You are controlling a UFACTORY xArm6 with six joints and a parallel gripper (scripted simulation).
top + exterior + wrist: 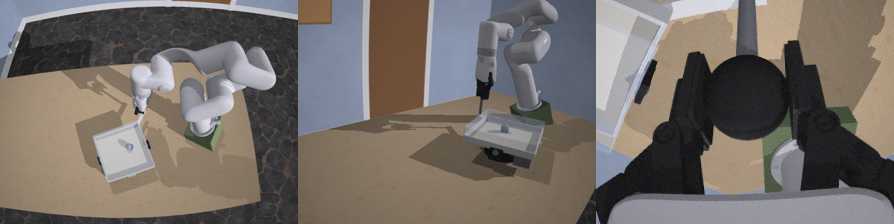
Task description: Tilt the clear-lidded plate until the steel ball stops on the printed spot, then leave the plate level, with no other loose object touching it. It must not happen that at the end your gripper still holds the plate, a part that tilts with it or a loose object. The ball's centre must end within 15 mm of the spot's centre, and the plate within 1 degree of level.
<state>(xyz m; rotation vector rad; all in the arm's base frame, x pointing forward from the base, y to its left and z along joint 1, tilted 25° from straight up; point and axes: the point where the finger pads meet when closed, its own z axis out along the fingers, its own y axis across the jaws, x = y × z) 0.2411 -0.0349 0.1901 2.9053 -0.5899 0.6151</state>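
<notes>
The clear-lidded plate point(123, 151) sits on its dark pivot stand point(497, 154) near the table's middle. The steel ball point(129, 146) rests over the blue printed spot point(131, 147), which shows only as a rim at the ball's right side; in the side view the ball point(505, 127) covers most of the spot point(506, 131). An upright handle rod point(480, 106) rises from the plate's far corner and ends in a black knob point(748, 96). My gripper point(747, 65) is shut on that knob, straight above the corner. The plate looks close to level.
The arm's green base block point(205, 134) stands to the right of the plate. Black pivot wheels point(148, 144) stick out at the plate's sides. A wall with a brown door point(397, 55) lies behind the table.
</notes>
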